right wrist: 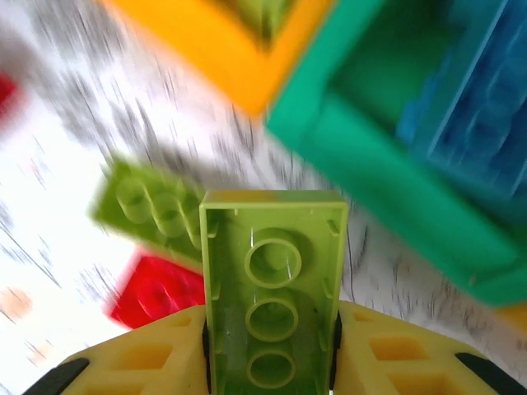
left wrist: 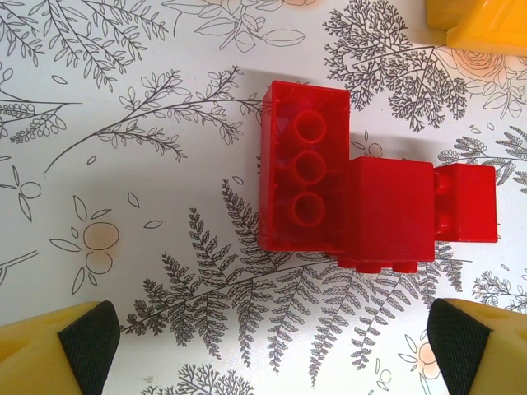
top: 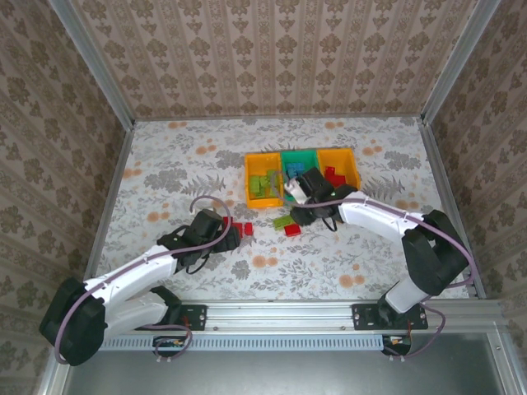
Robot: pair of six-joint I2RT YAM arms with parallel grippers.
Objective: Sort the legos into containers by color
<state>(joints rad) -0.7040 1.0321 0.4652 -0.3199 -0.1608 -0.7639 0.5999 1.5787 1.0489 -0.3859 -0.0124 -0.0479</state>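
Three red legos lie joined on the table, just ahead of my open left gripper, with nothing between its fingers. In the top view this gripper sits beside those red legos. My right gripper is shut on a light green lego, hollow underside toward the camera, lifted near the containers. The left orange bin holds green legos. The green middle bin holds blue legos, and the right orange bin holds red ones. The right gripper hovers at the bins' front edge.
A light green lego and a red lego lie on the table below the right gripper, in front of the bins. Metal rails and patterned walls border the flowered table on all sides.
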